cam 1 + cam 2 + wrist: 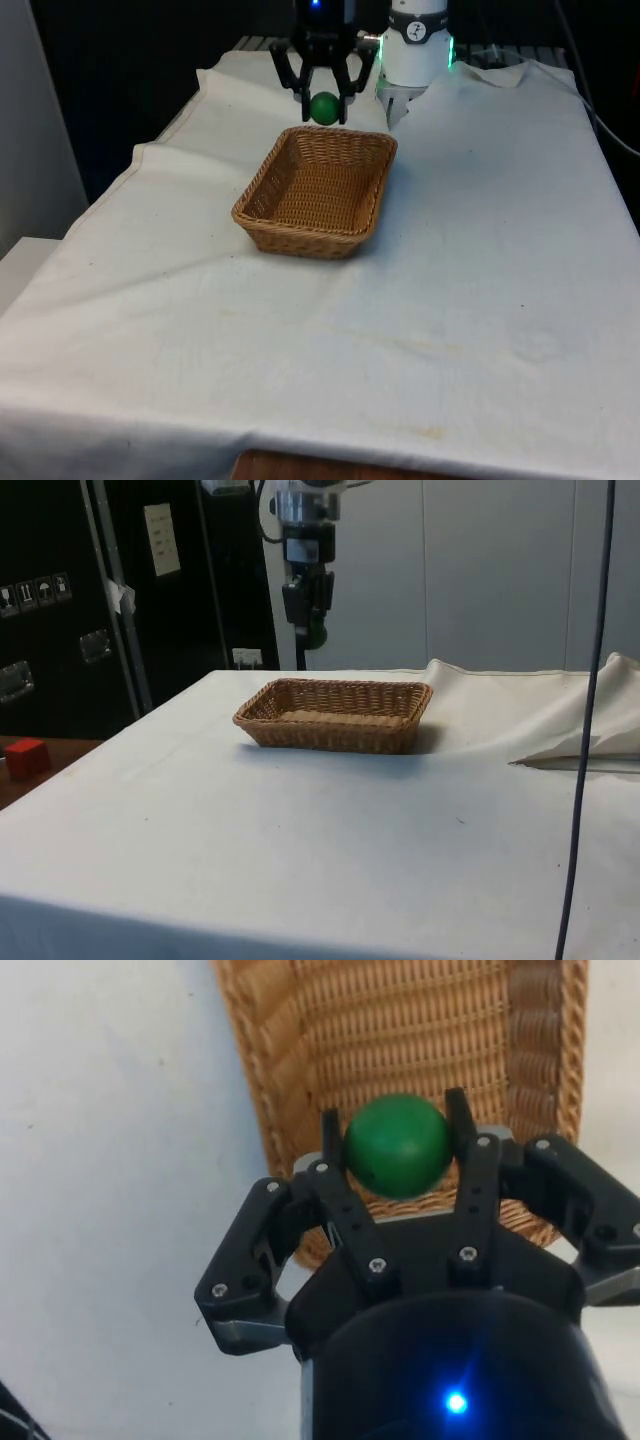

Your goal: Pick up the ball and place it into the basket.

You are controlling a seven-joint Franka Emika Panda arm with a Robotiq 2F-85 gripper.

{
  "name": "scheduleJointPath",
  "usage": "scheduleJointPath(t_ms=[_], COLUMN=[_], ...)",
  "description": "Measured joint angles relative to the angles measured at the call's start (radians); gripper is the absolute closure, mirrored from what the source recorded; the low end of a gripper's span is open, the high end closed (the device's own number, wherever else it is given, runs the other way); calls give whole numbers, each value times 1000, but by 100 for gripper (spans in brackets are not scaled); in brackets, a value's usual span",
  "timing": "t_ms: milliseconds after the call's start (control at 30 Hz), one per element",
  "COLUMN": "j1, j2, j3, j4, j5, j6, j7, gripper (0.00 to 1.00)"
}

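Aloft, ball [396, 1145] clamped in tool [394, 1132].

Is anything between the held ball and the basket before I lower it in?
Nothing visible. The end effector holds the green ball in the air over the far rim of the wicker basket, whose inside looks empty in the front and wrist views.

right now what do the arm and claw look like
The arm is white with a black band and a green glow at the joint. The claw is black, with angular linkages on both sides, small silver screws, and two slim fingers on a rounded black body.
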Motion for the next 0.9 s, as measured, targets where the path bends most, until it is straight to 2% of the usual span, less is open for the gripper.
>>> scheduleJointPath(t_ms=[133, 333, 567, 900], j1=[0, 0, 0, 0], j2=[14, 23, 91, 168], j3=[-15, -21, -21, -16], j4=[0, -7, -23, -29], j5=[1, 8, 63, 134], j6=[5, 12, 81, 133], j7=[-5, -4, -17, -38], gripper=[99, 99, 99, 99])
